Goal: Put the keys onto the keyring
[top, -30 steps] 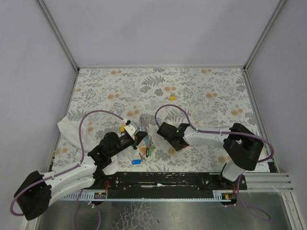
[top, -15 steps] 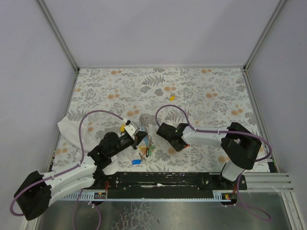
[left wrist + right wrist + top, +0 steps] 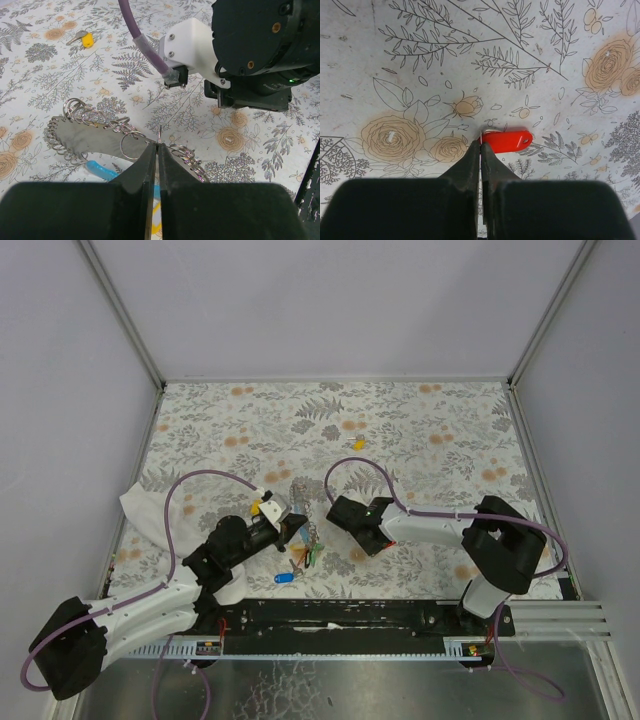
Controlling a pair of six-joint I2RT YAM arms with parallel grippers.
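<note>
**Bringing the red key across to the held ring**

From where I stand, the right fingers (image 3: 468, 167) are pressed together with no gap showing. They seem to have the red key (image 3: 506, 140) by its metal blade, the plastic head poking out to one side just above the flowered tabletop (image 3: 430, 430). The left fingers (image 3: 142, 170) are shut as well, pinching a thin bit of wire on the keyring (image 3: 181, 151), its small rings trailing off on both sides. The ring's bunch of coloured keys (image 3: 306, 556) lies near the front edge, between the two arms.

The key needs to come up cleanly first, I'd say, with no dragging, since a grip on the blade alone looks easy to twist out of. The hole is at the far end of the red head, so that end should lead towards the ring. The left side wants to hold dead steady and offer an open coil, or the two will just knock together.

A yellow key (image 3: 358, 443) waits well apart, farther back.
</note>
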